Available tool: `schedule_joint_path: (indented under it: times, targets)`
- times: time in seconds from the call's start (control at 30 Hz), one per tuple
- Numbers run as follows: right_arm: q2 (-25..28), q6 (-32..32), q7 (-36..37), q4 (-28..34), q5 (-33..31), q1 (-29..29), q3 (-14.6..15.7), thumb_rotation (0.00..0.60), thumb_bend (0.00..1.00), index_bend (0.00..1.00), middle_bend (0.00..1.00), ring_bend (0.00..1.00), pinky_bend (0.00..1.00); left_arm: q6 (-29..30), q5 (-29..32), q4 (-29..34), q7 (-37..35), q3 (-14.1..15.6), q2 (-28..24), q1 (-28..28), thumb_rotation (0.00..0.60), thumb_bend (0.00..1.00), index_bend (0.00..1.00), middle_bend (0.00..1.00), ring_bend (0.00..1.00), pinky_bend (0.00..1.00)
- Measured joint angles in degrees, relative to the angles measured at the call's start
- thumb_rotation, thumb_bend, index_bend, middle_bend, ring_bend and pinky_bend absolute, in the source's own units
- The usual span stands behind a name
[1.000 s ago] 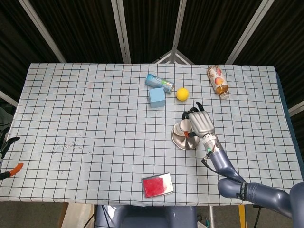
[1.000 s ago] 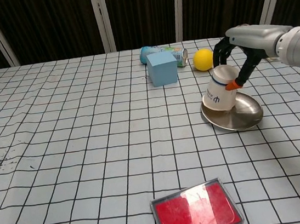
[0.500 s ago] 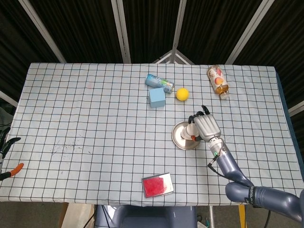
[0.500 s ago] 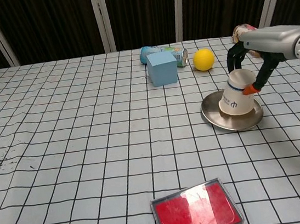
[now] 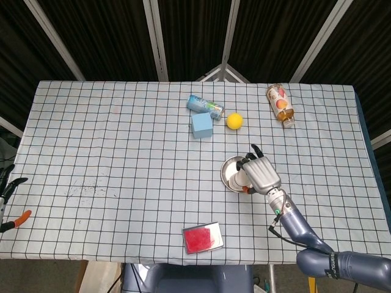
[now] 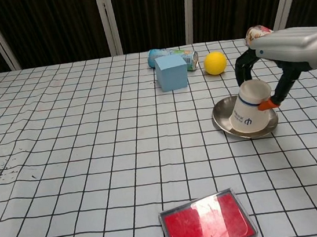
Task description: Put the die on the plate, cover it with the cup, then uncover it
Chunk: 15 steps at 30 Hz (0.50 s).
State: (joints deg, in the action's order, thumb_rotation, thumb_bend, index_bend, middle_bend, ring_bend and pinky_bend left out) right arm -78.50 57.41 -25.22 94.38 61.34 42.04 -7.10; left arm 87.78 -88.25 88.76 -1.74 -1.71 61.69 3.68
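A round metal plate (image 6: pixel 223 123) (image 5: pixel 228 171) lies right of the table's centre. A white paper cup (image 6: pixel 250 115) (image 5: pixel 243 179) stands mouth down on it, tilted, with its rim on the plate's near right part. My right hand (image 6: pixel 277 52) (image 5: pixel 263 174) grips the cup from above, fingers behind it and the orange-tipped thumb at its right side. The die is hidden; I cannot tell whether it is under the cup. Only the fingertips of my left hand (image 5: pixel 8 186) show, off the table's left edge, spread and holding nothing.
Behind the plate stand a blue cube (image 6: pixel 171 72), a lying can (image 6: pixel 175 55) and a yellow ball (image 6: pixel 215 62). A bottle (image 5: pixel 281 104) lies at the far right. A red tin (image 6: pixel 208 227) sits at the near edge.
My right hand carried the cup from the plate's left rim over the plate. The cup turned more mouth down and now rests on the plate.
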Motion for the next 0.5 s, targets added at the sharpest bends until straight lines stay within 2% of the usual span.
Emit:
schedule_joint_path:
  times: [0.5]
  targets:
    - [-7.0, -5.6, 2.9, -12.6, -4.8, 3.5, -3.0, 0.6, 0.26, 0.54, 0.46, 0.26, 0.0, -0.4, 0.8, -0.3, -0.2, -0.4, -0.1, 0.1, 0.6, 0.29, 0.22, 0.0, 0.0, 0.02]
